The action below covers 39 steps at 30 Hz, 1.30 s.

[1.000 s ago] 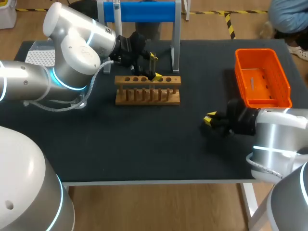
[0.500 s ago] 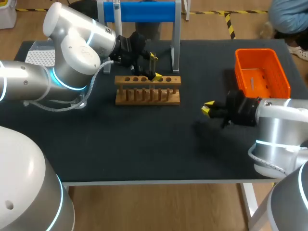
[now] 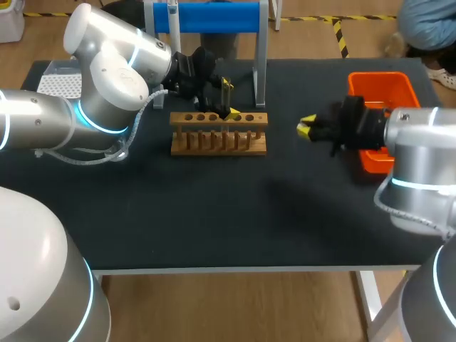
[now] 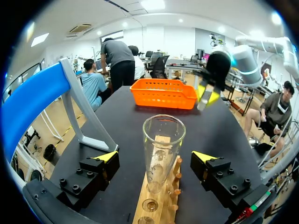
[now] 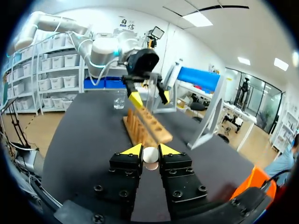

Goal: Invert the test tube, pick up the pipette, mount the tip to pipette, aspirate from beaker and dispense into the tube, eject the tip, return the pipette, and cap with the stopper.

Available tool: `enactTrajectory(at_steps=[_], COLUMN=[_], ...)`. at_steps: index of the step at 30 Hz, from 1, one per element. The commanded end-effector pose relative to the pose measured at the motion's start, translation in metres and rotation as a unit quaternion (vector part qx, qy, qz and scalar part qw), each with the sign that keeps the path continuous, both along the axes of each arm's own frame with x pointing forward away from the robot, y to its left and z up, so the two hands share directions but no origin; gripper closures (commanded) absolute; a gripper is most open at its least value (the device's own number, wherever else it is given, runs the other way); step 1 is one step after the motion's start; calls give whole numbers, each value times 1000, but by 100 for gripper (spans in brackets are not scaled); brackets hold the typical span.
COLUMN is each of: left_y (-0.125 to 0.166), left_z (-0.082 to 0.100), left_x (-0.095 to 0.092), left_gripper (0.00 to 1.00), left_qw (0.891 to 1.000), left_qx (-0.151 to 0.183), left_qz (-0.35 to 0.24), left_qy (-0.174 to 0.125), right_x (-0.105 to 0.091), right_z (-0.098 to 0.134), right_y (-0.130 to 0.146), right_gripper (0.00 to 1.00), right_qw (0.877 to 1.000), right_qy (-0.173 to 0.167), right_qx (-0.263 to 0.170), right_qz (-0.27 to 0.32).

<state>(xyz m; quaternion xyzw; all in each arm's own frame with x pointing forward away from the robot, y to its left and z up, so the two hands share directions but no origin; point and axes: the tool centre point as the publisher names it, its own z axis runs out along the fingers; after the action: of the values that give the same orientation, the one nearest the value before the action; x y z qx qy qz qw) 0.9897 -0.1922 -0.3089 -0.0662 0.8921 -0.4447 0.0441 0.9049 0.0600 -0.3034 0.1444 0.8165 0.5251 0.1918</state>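
Note:
A clear glass test tube (image 4: 163, 149) stands upright, mouth up, in the wooden rack (image 3: 218, 133). My left gripper (image 3: 226, 98) is open around it, and both yellow-tipped fingers (image 4: 106, 157) stay apart from the glass. My right gripper (image 3: 308, 128) hovers over the table to the right of the rack, to the left of the orange basket. It is shut on a small white stopper (image 5: 150, 155), which shows between its fingertips in the right wrist view. The right gripper (image 4: 205, 94) also appears beyond the tube in the left wrist view. No pipette shows in any view.
An orange basket (image 3: 385, 89) sits at the back right, partly behind my right arm. A blue-topped stand (image 3: 214, 17) rises behind the rack. A white tip box (image 3: 57, 83) lies at the back left. A small glass beaker (image 5: 119, 101) stands beyond the rack's far end.
My right arm has lifted and carried the stopper from near the table's front right toward the back, level with the rack. The left arm and the tube have not moved.

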Motion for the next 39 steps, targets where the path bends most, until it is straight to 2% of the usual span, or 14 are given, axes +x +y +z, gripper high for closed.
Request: enactTrajectory(at_steps=[1, 14, 17, 20, 27, 39], left_y=[0, 0, 0, 0, 0, 0], left_z=[0, 0, 0, 0, 0, 0], left_x=[1, 1, 1, 1, 1, 1], left_gripper=[0, 0, 0, 0, 0, 0], left_qw=[1000, 1000, 1000, 1000, 1000, 1000], left_qx=[0, 0, 0, 0, 0, 0], left_qz=[-1, -1, -1, -1, -1, -1], left_qy=[1, 1, 1, 1, 1, 1], right_x=[8, 31, 37, 44, 55, 67], right_z=[24, 85, 94, 101, 110, 110], right_y=[2, 38, 46, 54, 72, 101], right_gripper=[100, 100, 100, 100, 100, 100], right_qw=[999, 994, 993, 992, 990, 986], right_qy=[15, -3, 1, 20, 45, 63], right_qx=[-7, -10, -9, -7, -16, -32], right_qz=[50, 110, 117, 122, 135, 151])
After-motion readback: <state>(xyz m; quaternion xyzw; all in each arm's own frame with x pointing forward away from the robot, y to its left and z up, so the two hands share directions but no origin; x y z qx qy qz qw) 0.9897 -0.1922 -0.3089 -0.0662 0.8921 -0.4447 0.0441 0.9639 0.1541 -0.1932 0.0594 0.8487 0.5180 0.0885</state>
